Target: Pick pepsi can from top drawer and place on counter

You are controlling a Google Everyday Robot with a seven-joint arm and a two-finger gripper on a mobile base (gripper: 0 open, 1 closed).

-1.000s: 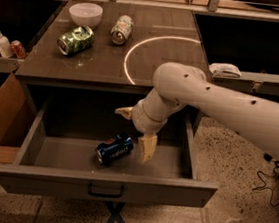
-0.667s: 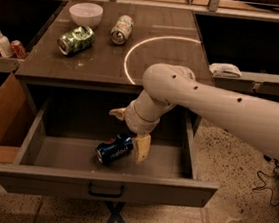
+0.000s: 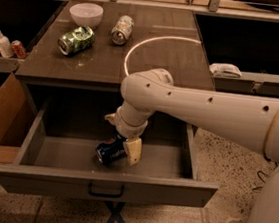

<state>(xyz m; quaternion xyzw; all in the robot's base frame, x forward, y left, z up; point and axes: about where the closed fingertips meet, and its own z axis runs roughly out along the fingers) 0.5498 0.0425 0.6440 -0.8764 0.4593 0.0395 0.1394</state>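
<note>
You have the pepsi can (image 3: 108,152) lying on its side in the open top drawer (image 3: 102,185), below the tabletop's (image 3: 99,63) front edge. Its long axis runs front-left to back-right. The gripper (image 3: 122,135) hangs just above the can's right end, fingers apart. One pale finger (image 3: 134,151) is down beside the can and the other pokes out behind. The wrist hides the can's far end, so you cannot confirm contact.

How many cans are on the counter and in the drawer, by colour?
Blue can: 1, in the drawer, gripper open right by it.
Green can: 1, on the counter.
Pale can: 1, on the counter.
Total: 3.
</note>
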